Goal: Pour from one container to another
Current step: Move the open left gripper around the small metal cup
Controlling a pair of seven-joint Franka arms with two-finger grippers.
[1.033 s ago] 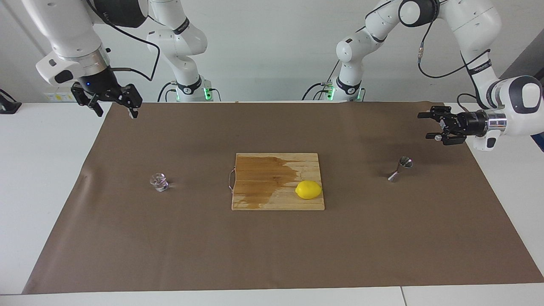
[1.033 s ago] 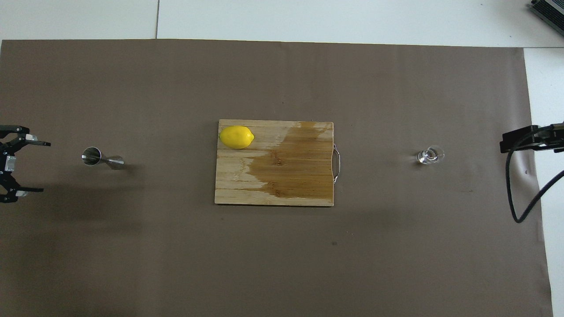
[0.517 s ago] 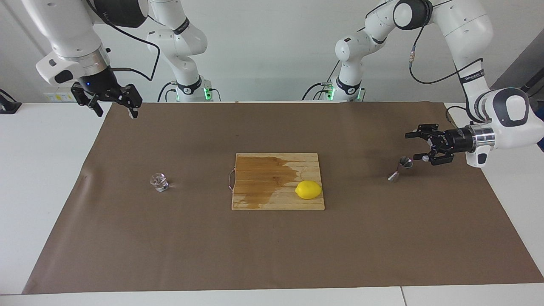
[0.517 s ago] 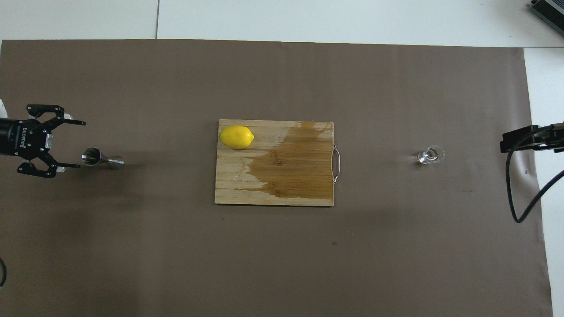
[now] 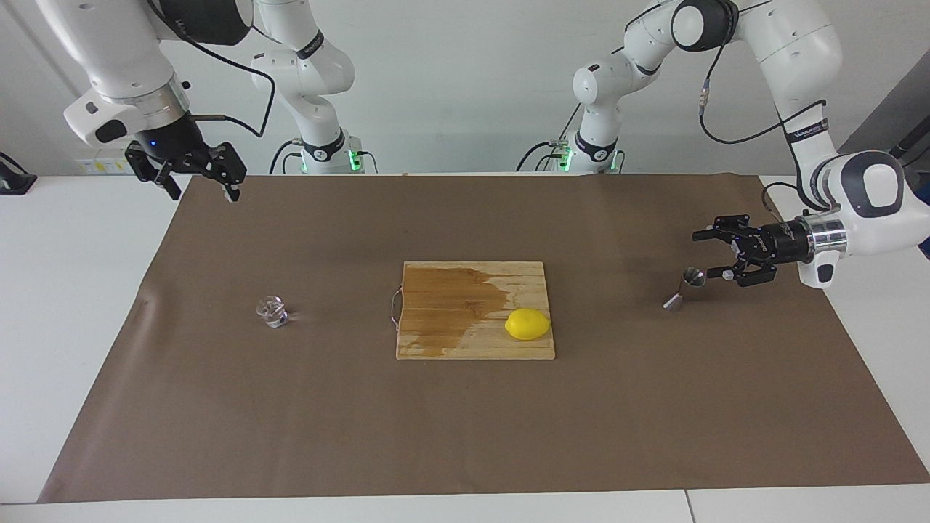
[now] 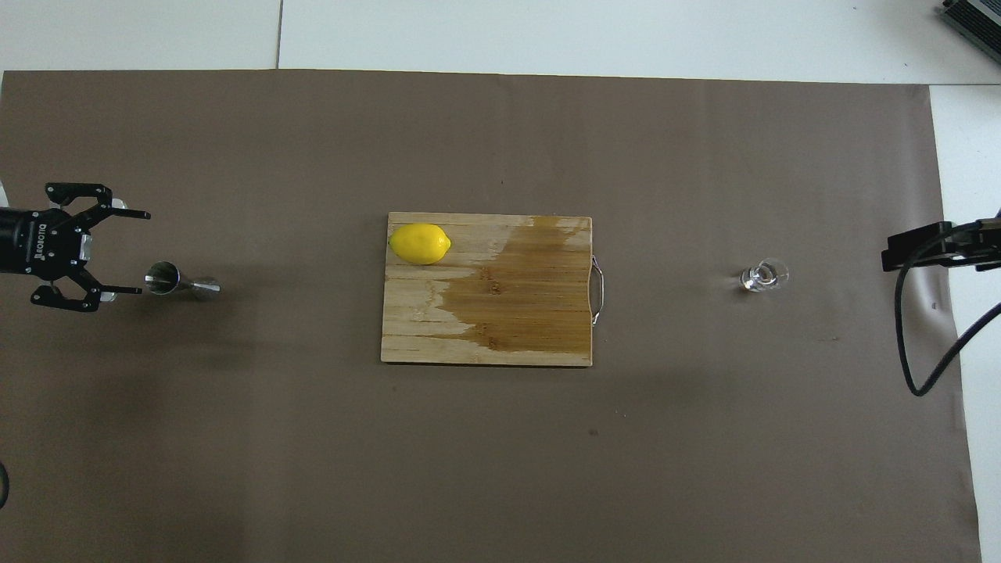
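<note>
The left gripper (image 5: 703,254) (image 6: 134,252) hangs level and raised over the brown paper sheet (image 5: 465,421) at the left arm's end of the bench (image 5: 65,290), its jaws spread wide and holding nothing. The steel jigger (image 5: 685,288) (image 6: 181,281) stands upright on the sheet just beside it, with the gripper's lower fingertip higher than the jigger's upper rim; the two do not touch. Farther out from that gripper, toward the middle of the bench, is a wooden cutting board (image 5: 450,290) (image 6: 500,328) with a dark wet patch, and a lemon (image 5: 527,324) (image 6: 420,243) lies on the board's corner closest to the gripper. Farther still, well apart from the board, the small clear glass cup (image 5: 272,311) (image 6: 764,276) stands upright on the sheet toward the right arm's end. The right gripper (image 5: 197,183) hangs raised over the sheet's edge at that end, waiting, jaws apart and empty.
</note>
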